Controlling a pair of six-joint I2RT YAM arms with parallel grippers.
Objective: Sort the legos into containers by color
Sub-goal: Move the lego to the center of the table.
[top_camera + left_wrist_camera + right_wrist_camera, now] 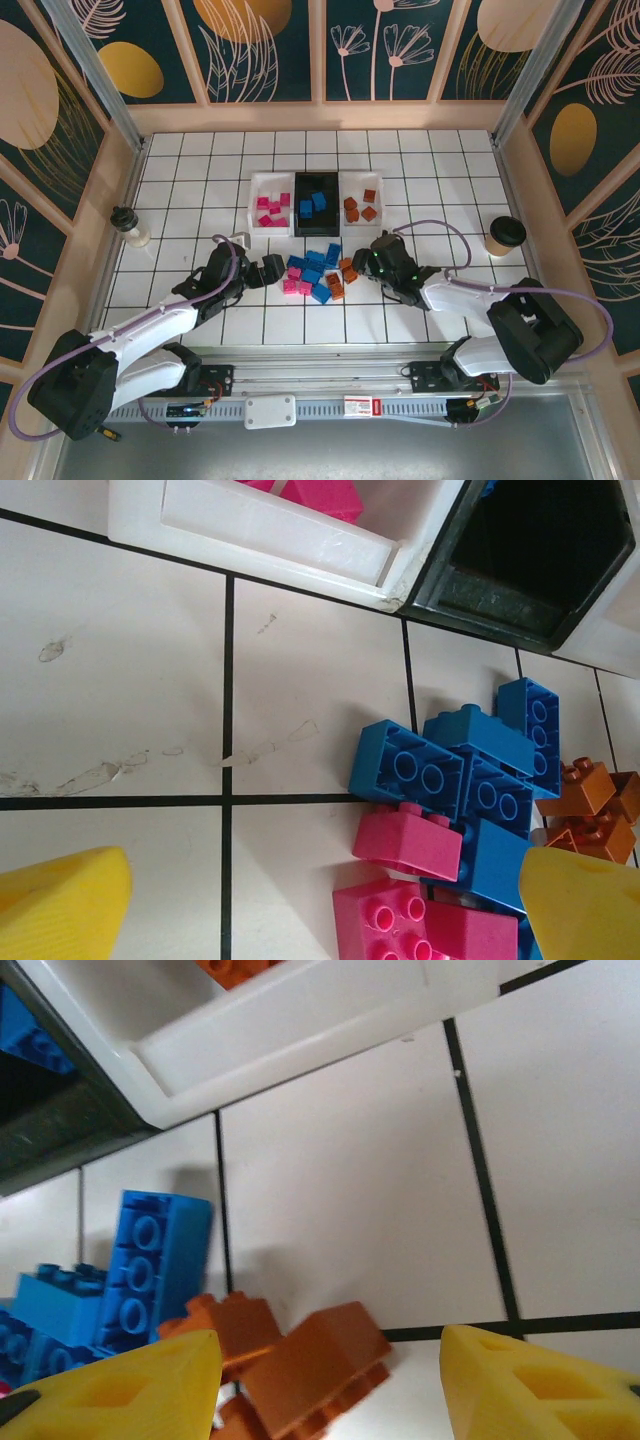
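Observation:
Loose legos [315, 272] in pink, blue and orange lie heaped on the tiles in front of three containers. The left white tray [256, 200] holds pink bricks, the black tray [299, 226] blue ones, and the right white tray [346, 222] orange ones. My left gripper [268, 270] is open at the heap's left edge. In its wrist view, pink bricks [408, 840] lie between the left gripper's [325, 910] yellow fingers, with blue bricks [440, 770] beyond. My right gripper [362, 262] is open at the heap's right edge. An orange brick [320, 1360] sits loose between the right gripper's [325, 1390] fingers.
A paper coffee cup [506, 236] stands at the right of the table. A small bottle [128, 226] stands at the left. Wooden walls close in three sides. Bare tiles lie to the left and right of the heap.

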